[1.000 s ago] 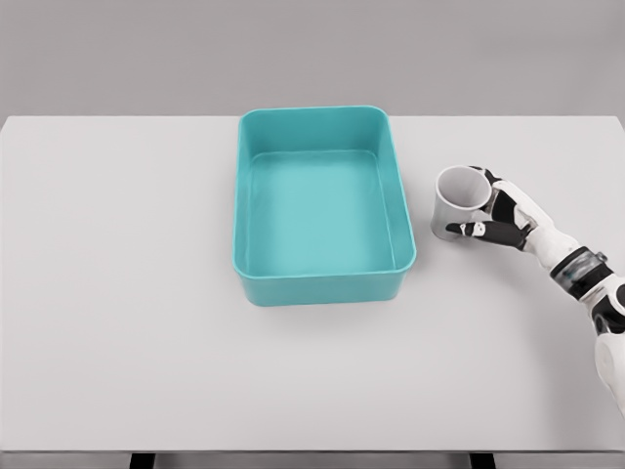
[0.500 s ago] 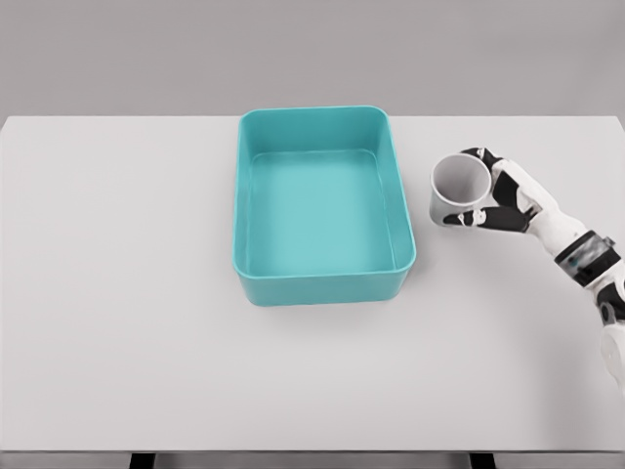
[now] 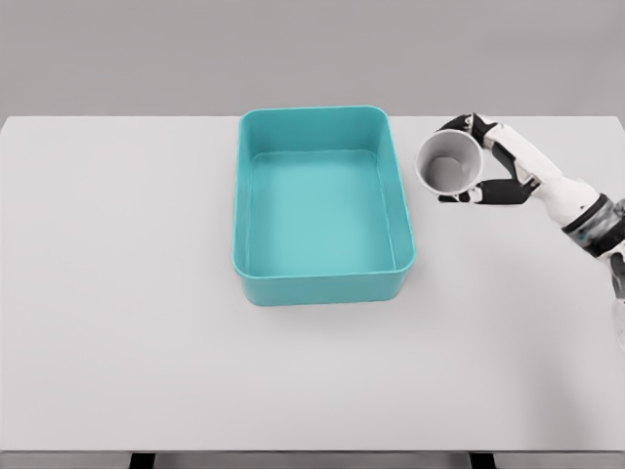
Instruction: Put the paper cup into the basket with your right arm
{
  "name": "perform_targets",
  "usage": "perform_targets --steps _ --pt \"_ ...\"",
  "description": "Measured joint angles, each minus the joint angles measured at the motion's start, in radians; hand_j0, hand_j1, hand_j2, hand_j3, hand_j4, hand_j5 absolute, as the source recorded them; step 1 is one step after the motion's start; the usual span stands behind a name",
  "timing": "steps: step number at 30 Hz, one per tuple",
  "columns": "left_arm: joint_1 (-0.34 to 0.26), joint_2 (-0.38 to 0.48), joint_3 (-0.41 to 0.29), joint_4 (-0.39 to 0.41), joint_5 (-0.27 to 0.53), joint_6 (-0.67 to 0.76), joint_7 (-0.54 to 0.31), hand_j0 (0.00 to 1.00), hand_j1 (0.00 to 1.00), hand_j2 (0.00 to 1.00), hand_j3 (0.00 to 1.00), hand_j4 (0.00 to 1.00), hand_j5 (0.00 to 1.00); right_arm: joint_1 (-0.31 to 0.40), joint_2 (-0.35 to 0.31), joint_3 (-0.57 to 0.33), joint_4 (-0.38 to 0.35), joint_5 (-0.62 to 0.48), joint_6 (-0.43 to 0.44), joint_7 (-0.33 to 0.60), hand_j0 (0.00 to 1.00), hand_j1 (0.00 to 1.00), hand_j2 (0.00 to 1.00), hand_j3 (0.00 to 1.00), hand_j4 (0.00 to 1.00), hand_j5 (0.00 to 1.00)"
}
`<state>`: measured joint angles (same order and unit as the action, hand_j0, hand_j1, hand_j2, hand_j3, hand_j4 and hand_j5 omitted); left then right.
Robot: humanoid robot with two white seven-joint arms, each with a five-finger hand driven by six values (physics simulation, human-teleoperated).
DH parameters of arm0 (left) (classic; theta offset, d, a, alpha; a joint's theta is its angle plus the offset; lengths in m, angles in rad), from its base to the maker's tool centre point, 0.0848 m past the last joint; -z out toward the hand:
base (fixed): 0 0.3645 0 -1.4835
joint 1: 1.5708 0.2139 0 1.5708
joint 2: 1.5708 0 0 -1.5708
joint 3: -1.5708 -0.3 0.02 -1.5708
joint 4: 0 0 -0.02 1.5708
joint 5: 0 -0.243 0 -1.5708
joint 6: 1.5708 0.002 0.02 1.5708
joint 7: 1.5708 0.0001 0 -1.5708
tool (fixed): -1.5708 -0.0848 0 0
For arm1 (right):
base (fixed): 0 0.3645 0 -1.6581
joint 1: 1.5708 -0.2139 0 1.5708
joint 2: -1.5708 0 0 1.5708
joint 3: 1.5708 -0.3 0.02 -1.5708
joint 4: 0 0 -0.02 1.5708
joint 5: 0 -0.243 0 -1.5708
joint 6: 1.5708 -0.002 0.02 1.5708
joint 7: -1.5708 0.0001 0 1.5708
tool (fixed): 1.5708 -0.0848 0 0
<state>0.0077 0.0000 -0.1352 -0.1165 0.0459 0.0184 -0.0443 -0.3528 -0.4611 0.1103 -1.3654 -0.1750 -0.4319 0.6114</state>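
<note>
A grey-white paper cup (image 3: 449, 162) hangs above the table just right of the basket, its open mouth tilted toward me. My right hand (image 3: 483, 161) is shut on it, fingers wrapped round its far and right side, the arm coming in from the right edge. The teal rectangular basket (image 3: 322, 285) sits in the middle of the table with nothing inside it. The cup's rim is a short gap away from the basket's right wall. My left arm is out of sight.
The white table (image 3: 127, 293) spreads wide on both sides of the basket, with its front edge near the bottom of the picture. A plain grey wall lies behind.
My right hand has lifted the cup off the table, carrying it up and slightly left toward the basket. The cup's mouth has tipped more toward the camera.
</note>
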Motion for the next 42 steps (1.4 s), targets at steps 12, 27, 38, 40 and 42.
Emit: perform_targets --steps 12,27,38,40,42 --pt "0.0 0.0 0.0 0.0 0.0 0.0 0.0 1.0 1.0 1.0 1.0 1.0 1.0 -0.117 0.099 0.033 -0.002 0.247 -0.037 0.0 0.41 0.41 0.41 0.41 0.41 0.41" --pt "0.0 0.0 0.0 0.0 0.0 0.0 0.0 1.0 1.0 1.0 1.0 1.0 1.0 -0.262 0.137 0.188 0.012 0.461 -0.031 0.0 0.41 0.41 0.41 0.41 0.41 0.41" --pt "0.0 0.0 0.0 0.0 0.0 0.0 0.0 1.0 1.0 1.0 1.0 1.0 1.0 -0.319 0.172 0.302 0.069 0.613 -0.025 0.0 0.41 0.41 0.41 0.41 0.41 0.41" --pt "0.0 0.0 0.0 0.0 0.0 0.0 0.0 1.0 1.0 1.0 1.0 1.0 1.0 -0.333 0.174 0.322 0.073 0.636 -0.024 0.0 0.41 0.41 0.41 0.41 0.41 0.41" --pt "0.0 0.0 0.0 0.0 0.0 0.0 0.0 1.0 1.0 1.0 1.0 1.0 1.0 -0.35 0.181 0.347 0.088 0.665 -0.022 0.001 0.41 0.41 0.41 0.41 0.41 0.41"
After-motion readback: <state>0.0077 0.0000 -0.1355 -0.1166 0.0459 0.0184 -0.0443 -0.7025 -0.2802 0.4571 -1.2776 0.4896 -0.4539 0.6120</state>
